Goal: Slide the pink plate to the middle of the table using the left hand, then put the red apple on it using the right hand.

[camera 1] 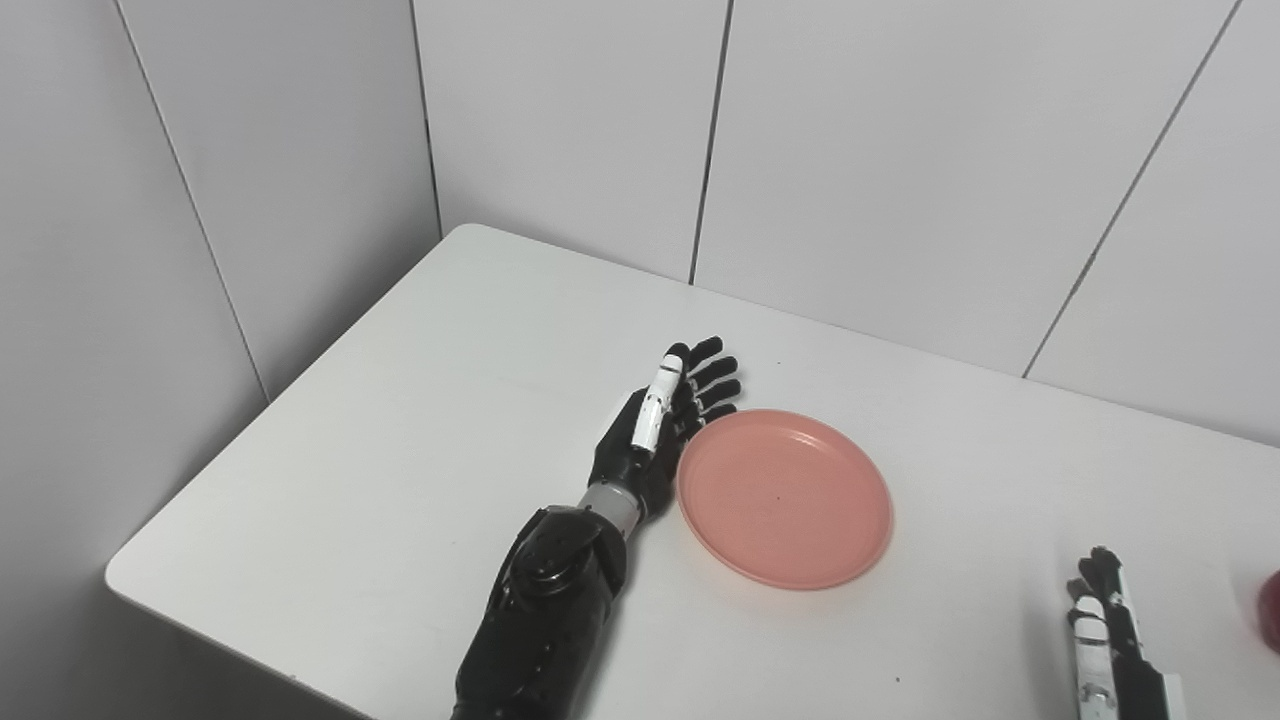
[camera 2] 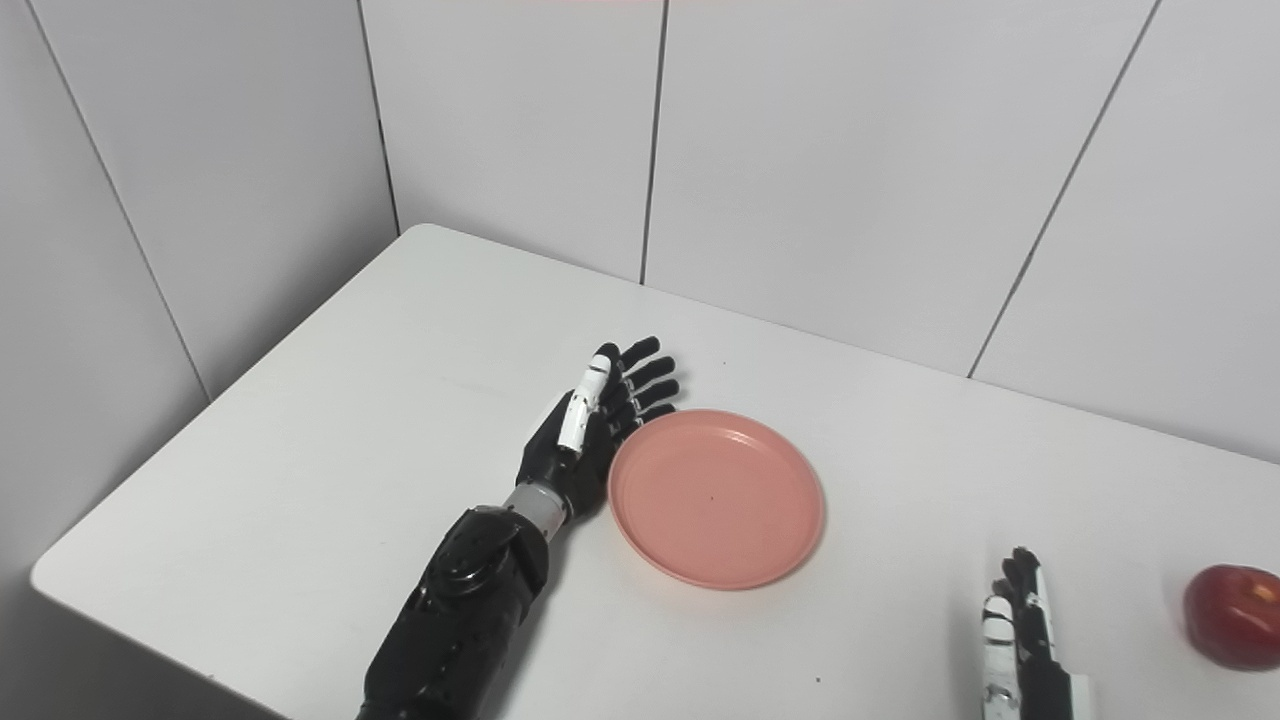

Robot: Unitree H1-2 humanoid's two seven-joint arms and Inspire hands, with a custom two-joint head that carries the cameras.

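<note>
Pink plate (camera 2: pixel 716 497) mid-slide, left robot hand (camera 2: pixel 590 425) spread flat against its left rim, holding nothing; next, pushing right toward bench (camera 2: pixel 300 440) middle.

Two eyes in my head, side by side, both looking down and forward over my table.

Both views take in the white table (camera 1: pixel 420 470) from above, reaching its far edge and the panelled wall (camera 2: pixel 820 160). They share nearly everything: my left hand (camera 1: pixel 665 425) beside the pink plate (camera 2: pixel 716 497). My right eye sits a little rightward, so it shows most of the red apple (camera 2: pixel 1233 615), which my left eye cuts at its border.
</note>
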